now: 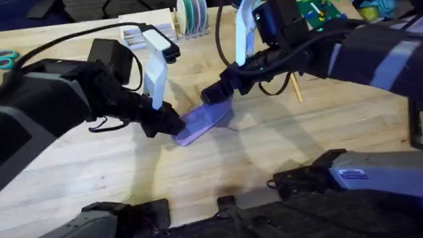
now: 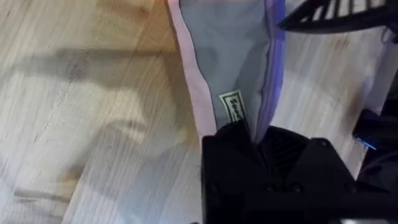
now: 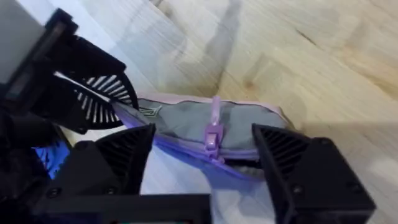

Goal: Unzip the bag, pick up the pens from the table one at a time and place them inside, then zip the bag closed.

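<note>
The lavender bag (image 1: 203, 119) is held tilted above the table (image 1: 317, 139) at the centre. My left gripper (image 1: 169, 125) is shut on its near left end; in the left wrist view the left gripper (image 2: 254, 138) pinches the seam just past a small label, and the bag's grey panel (image 2: 233, 56) stretches away from it. My right gripper (image 1: 218, 92) hovers over the far end. In the right wrist view the right gripper (image 3: 208, 158) is open, its fingers on either side of the purple ribbon pull (image 3: 214, 124) on the bag (image 3: 180, 118). One yellowish-tan pen (image 1: 295, 88) lies on the table to the right, under the right arm.
Teal-handled scissors (image 1: 6, 61) lie at the far left edge. A rack of discs (image 1: 192, 16) and a white box (image 1: 135, 34) stand at the back. Bare wood lies in front of the bag and to its right.
</note>
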